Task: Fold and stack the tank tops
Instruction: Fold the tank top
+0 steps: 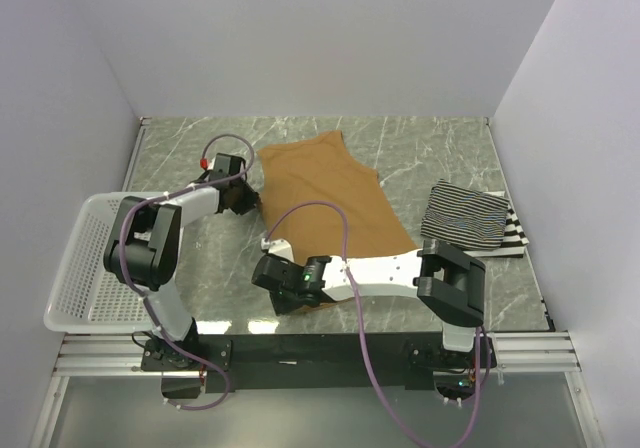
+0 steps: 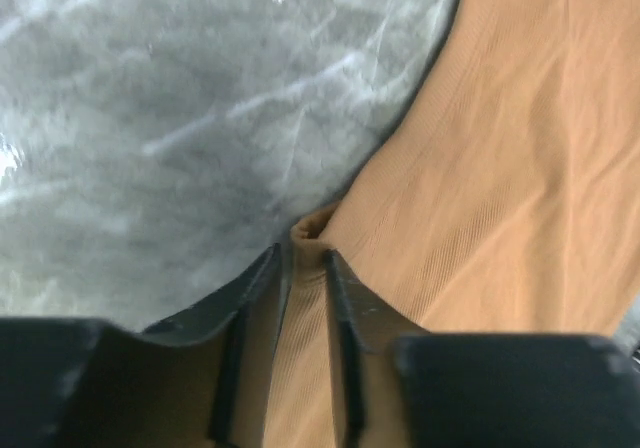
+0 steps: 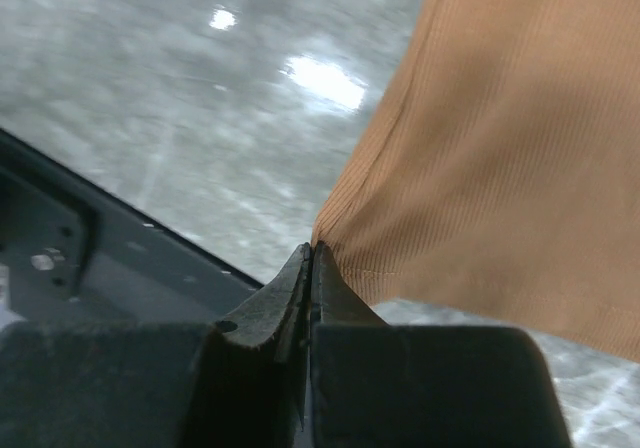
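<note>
While claws [image 1: 243, 200] pinch tan top [image 1: 330, 193], basket [image 1: 85, 268] left.

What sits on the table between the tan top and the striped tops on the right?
Nothing: in the top view only bare marble table separates the tan top from the striped tops.

The top view is bright and even, and everything in it looks sharp. Soft, faint shadows lie on the worktop [image 1: 430, 158] just beside the arms. In the right wrist view, two white spots of glare shine on the worktop, up and to the left of the tan-brown top [image 3: 500, 148], and the stone there looks blurry. The black gripper [image 3: 310, 268] at the bottom is dark. In the left wrist view, the worktop far from the tan-brown top looks soft and smeared, with one small glare spot.
</note>
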`<state>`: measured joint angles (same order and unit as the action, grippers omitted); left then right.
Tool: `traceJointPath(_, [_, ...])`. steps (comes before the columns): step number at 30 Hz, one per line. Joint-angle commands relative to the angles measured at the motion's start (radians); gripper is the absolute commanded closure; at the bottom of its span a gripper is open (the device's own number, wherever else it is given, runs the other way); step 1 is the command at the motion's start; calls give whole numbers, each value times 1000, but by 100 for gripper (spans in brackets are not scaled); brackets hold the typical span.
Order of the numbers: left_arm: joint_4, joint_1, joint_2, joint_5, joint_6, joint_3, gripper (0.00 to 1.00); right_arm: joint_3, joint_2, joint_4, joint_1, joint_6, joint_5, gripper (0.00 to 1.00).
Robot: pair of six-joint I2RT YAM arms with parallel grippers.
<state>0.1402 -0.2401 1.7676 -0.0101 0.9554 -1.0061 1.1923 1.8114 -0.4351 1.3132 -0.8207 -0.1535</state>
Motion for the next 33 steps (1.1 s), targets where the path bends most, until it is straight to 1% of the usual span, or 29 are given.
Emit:
traceJointPath(1, [15, -5, 30, -53, -26, -57, 71, 58, 19, 1, 11, 0, 32, 100])
traceJointPath(5, [25, -4, 47, -60, -33, -71, 81, 90, 42, 6, 12, 5, 54, 100])
traceJointPath(6, [27, -4, 49, -63, -35, -71, 85, 92, 42, 7, 11, 3, 61, 100])
traceJointPath(8, [42, -4, 44, -83, -35, -71, 89, 89, 45, 16, 11, 2, 69, 100])
traceJointPath(9, [50, -4, 41, -94, -33, -74, 94, 89, 45, 19, 12, 2, 78, 100])
traceJointPath(11, [76, -4, 29, -126, -35, -80, 99, 92, 46, 27, 9, 3, 89, 100])
traceJointPath(14, [116, -4, 12, -187, -33, -101, 99, 113, 58, 30, 11, 6, 114, 100])
traceJointPath(17, [192, -4, -8, -256, -30, -135, 99, 139, 68, 44, 12, 9, 149, 100])
traceJointPath(19, [232, -1, -23, -280, -33, -161, 99, 156, 74, 48, 12, 12, 150, 100])
traceJointPath(20, [245, -1, -26, -287, -32, -172, 99, 168, 75, 53, 11, 17, 184, 100])
traceJointPath(21, [259, 1, -31, -298, -32, -192, 99, 173, 72, 53, 12, 21, 186, 100])
traceJointPath(24, [294, -1, -34, -292, -32, -239, 99, 162, 28, 58, 3, 23, 180, 100])
traceJointPath(29, [321, -19, -11, -268, -29, -299, 99, 55, -59, 99, -46, 18, 180, 100])
traceJointPath(33, [360, -70, 35, -278, -29, -391, 99, -46, -150, 134, -83, 9, 178, 100])
